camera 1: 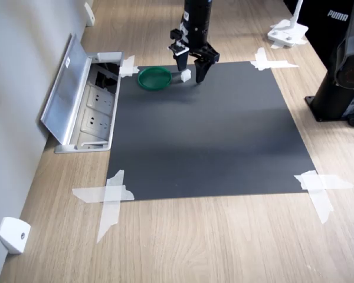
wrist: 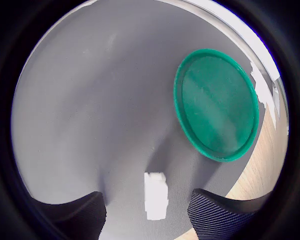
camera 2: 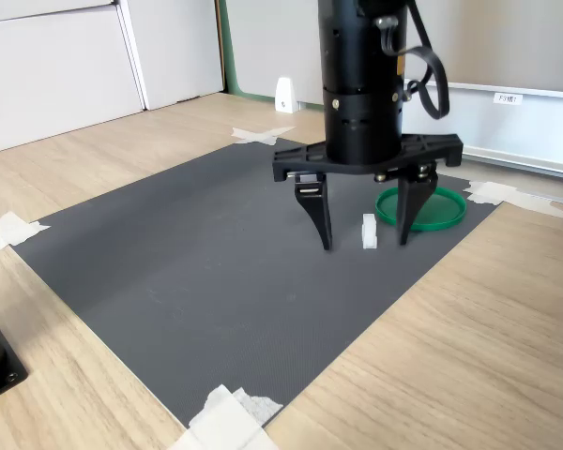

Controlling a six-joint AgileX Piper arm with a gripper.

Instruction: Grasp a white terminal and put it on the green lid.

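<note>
Nearest in the first exterior view, a white wedge bracket (camera 1: 13,234) sits at the lower left on the pale wood-grain table (camera 1: 194,242). Crossed strips of white tape (camera 1: 109,197) pin the corners of a matte, finely textured dark grey mat (camera 1: 206,132). At the left edge of the frame an open metal socket box (camera 1: 85,100) shows its hinged lid tipped up. Toward the top centre the black gripper (camera 1: 189,73) points straight down, jaws spread wide, ribbed fingertips (wrist: 217,215) low over the mat. The terminal (camera 1: 186,75), a small blocky white plastic piece, stands on the mat between them, untouched. Just left of it lies the lid (camera 1: 154,78), a flat round green disc with a raised rim, near the mat's far corner.
</note>
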